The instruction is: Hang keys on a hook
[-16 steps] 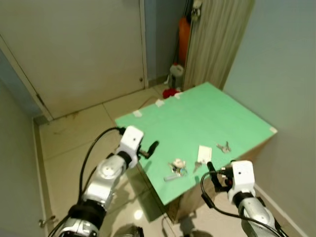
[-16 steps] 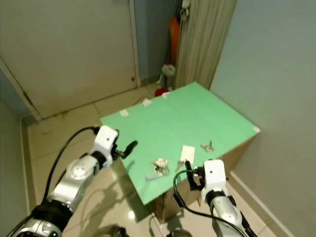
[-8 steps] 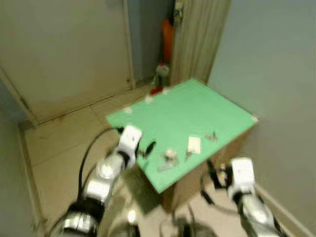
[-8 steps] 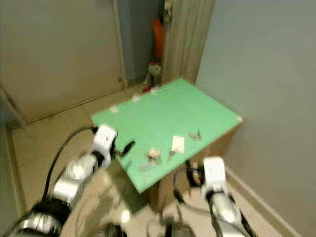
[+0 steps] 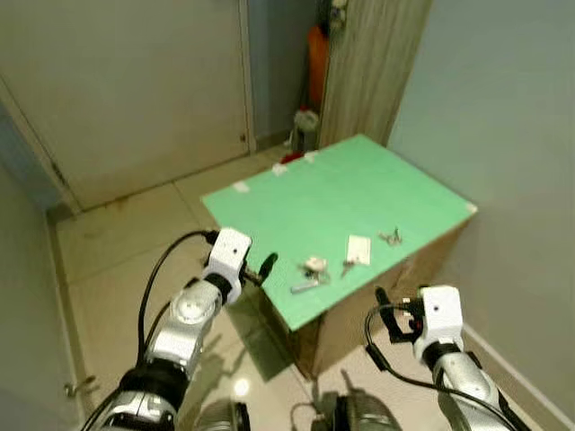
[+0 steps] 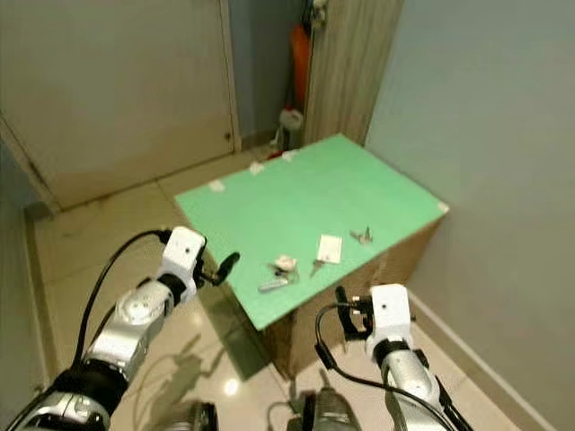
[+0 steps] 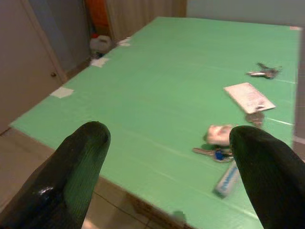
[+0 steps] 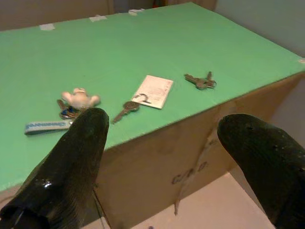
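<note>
Stepped back and steadied since a second ago: green table [image 5: 359,193] now sat farther off and higher in the head views, blur gone. Left gripper [image 5: 263,267] hovered at the near left corner, spread wide, holding nothing. Right gripper [image 5: 384,305] hovered just off the front edge, likewise wide apart and bare. Keys with the small figure and strap [image 8: 66,110] lay untouched near the front edge, beside a tagged key [image 8: 147,93] and a loose bunch [image 8: 200,81]. Judged: pickup not yet begun; no hook made out.

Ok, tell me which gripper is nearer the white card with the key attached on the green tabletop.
Right, though not by much. The right gripper hovers just off the table's near edge, close to the white card with its key. The left gripper hovers at the table's left edge, beyond the keychain bunch.
</note>
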Tool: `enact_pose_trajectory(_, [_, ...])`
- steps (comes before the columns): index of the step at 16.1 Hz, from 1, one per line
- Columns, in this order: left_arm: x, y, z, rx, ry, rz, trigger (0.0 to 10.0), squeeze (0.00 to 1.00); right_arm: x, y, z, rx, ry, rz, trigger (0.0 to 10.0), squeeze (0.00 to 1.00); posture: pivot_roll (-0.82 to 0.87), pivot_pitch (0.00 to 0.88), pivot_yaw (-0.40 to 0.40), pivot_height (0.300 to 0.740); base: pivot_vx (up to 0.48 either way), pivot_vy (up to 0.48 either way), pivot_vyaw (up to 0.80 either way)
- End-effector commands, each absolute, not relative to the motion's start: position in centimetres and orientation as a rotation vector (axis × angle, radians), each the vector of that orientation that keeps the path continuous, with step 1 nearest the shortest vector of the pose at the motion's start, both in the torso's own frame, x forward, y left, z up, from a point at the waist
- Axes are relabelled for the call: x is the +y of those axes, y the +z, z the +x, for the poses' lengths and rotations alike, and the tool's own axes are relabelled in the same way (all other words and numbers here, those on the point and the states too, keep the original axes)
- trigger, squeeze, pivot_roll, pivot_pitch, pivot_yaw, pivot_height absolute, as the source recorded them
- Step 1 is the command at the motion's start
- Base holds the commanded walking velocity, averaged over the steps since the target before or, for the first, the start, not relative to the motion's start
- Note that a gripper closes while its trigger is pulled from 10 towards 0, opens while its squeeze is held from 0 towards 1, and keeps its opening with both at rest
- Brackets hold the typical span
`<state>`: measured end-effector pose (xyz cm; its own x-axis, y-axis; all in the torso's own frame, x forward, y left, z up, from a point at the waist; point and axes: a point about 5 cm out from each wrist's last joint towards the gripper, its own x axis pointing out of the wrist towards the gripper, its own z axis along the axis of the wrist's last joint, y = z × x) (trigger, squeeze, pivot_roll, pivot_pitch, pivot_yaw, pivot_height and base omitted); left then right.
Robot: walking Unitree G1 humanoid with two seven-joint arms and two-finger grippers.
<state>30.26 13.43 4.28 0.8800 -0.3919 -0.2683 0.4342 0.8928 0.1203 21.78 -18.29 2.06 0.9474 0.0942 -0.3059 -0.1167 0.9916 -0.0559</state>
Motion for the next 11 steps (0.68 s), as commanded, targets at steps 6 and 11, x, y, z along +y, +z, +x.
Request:
enact_pose_trajectory(6, [13.28, 4.55, 30.17, 0.22, -0.438, 0.172, 10.0, 0.0, -17.95, 2.42, 21.39, 0.278, 0.132, -0.081, 10.0, 1.0, -0.14, 0.039, 0.007, 0.683, 0.0, 0.0, 0.0])
enact_pose_trajectory(11, [12.88, 4.77, 30.15, 0.206, -0.452, 0.179, 10.0, 0.0, -17.39, 2.6, 21.92, 0.271, 0.146, -0.085, 10.0, 1.0, -0.14, 0.049, 0.008, 0.683, 0.0, 0.0, 0.0])
